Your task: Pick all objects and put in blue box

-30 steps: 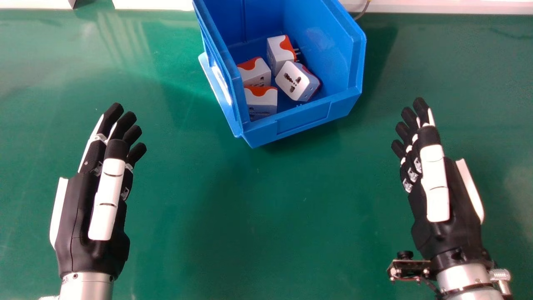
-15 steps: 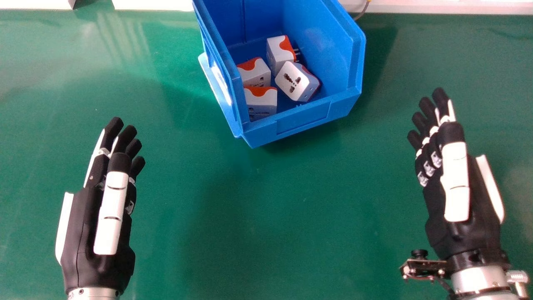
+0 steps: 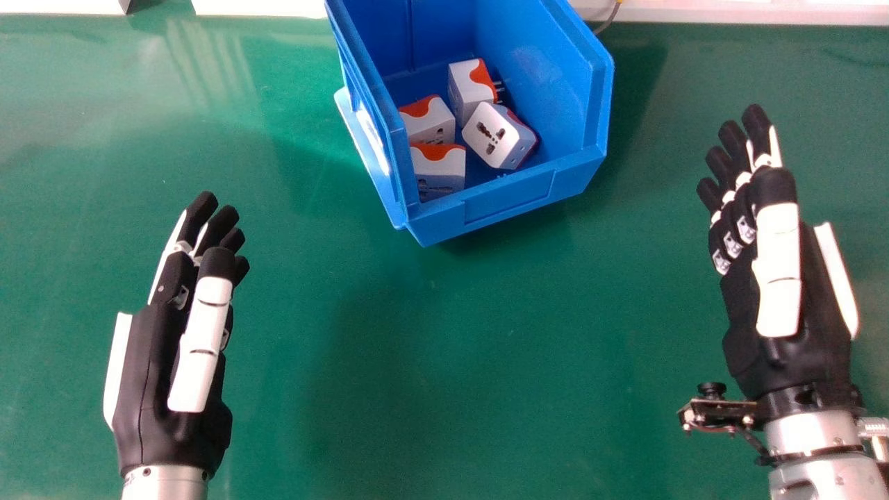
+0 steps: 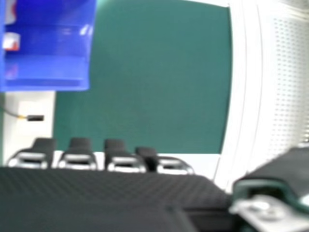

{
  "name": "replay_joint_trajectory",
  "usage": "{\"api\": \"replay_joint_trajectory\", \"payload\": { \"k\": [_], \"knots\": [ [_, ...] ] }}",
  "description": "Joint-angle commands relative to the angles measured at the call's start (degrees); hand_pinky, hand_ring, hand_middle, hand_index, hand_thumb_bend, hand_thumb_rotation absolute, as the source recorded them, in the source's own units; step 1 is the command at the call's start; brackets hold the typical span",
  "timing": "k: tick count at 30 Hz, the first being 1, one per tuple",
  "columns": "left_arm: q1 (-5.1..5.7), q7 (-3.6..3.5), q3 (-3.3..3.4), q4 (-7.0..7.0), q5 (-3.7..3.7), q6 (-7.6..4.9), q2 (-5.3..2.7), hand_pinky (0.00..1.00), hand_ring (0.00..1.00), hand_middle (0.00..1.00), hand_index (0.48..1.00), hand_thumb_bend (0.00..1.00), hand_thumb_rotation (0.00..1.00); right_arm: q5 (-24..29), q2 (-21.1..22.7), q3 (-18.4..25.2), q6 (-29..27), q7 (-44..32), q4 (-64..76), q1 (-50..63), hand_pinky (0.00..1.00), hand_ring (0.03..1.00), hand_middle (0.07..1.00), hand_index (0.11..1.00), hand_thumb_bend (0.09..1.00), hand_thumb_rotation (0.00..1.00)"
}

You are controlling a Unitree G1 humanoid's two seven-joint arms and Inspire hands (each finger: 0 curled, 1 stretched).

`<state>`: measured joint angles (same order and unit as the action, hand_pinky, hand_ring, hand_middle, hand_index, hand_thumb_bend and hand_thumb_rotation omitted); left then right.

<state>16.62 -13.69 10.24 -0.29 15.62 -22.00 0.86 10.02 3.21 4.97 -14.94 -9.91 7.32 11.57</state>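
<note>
Several white adapters with orange patches, one of them (image 3: 498, 135) leaning among the others, lie inside the blue box (image 3: 507, 198) in the head view. My left hand (image 3: 173, 368) is open and empty, left of the box and nearer to me. On the box's right, my right hand (image 3: 785, 278) stands open with nothing in it, apart from the box. The right hand view shows the blue box (image 4: 46, 72) with part of a white and red adapter (image 4: 11, 41) in it, and my right hand (image 4: 106, 188) with its fingers straight.
The green table (image 3: 430, 361) stretches between and around both hands. A white ledge (image 3: 729, 12) runs along the far edge behind the box, with a thin cable (image 3: 609, 19) near the box's far right corner.
My right hand has moved outward to the right and farther forward. My left hand has shifted slightly right and a little back toward me. The adapters lie as before in the box.
</note>
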Motion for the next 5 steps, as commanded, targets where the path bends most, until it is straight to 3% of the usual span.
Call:
{"api": "replay_joint_trajectory", "payload": {
  "k": [1, 5],
  "knots": [
    [-1.04, 0.08, -0.47, 0.08, -0.75, -0.45, 0.23, 0.92, 0.92, 0.91, 0.897, 0.64, 0.68, -0.37, -0.06, 0.65, -2.06, 0.41, 0.21, -0.58, 1.00, 1.000, 1.000, 1.000, 0.466, 1.00],
    [-2.31, 0.22, -0.60, 0.48, -0.96, -0.32, 0.50, 0.88, 0.90, 0.89, 0.873, 0.68, 0.67, -0.74, -0.72, 0.33, -3.00, 0.72, -0.01, -0.22, 1.00, 1.000, 1.000, 1.000, 0.473, 1.00]
  ]
}}
